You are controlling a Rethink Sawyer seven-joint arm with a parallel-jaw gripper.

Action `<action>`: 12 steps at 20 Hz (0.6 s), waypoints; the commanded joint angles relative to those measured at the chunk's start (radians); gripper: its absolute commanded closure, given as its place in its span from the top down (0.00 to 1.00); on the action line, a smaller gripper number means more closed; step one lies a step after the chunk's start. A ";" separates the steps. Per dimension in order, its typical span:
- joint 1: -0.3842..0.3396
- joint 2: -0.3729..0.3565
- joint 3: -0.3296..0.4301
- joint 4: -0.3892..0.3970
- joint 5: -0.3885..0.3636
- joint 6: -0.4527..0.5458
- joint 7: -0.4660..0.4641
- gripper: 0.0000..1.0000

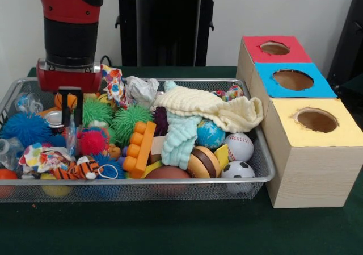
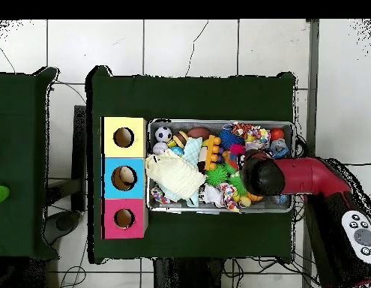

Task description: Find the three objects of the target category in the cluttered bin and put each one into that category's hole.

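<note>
The gripper (image 1: 67, 114) hangs low over one end of the wire mesh bin (image 1: 258, 153), its dark fingers down among the toys, and I cannot tell if they are apart or closed on something. Just beside them lies a shiny silver can (image 1: 54, 118), half hidden, and a clear plastic item (image 1: 8, 150) lies a little further to that side. I judge this is the searching and grasping step; next the clear plastic item must be gripped, lifted clear of the blue spiky ball (image 1: 25, 129), and carried to the three wooden boxes with holes (image 1: 309, 153), well apart beyond the bin's other end.
</note>
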 commanded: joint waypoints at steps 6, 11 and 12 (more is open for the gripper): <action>0.089 -0.283 0.031 0.094 0.243 0.507 -0.095 0.00; 0.113 -0.299 0.044 0.126 0.339 0.463 0.046 0.00; 0.115 -0.303 0.047 0.151 0.370 0.446 0.073 0.00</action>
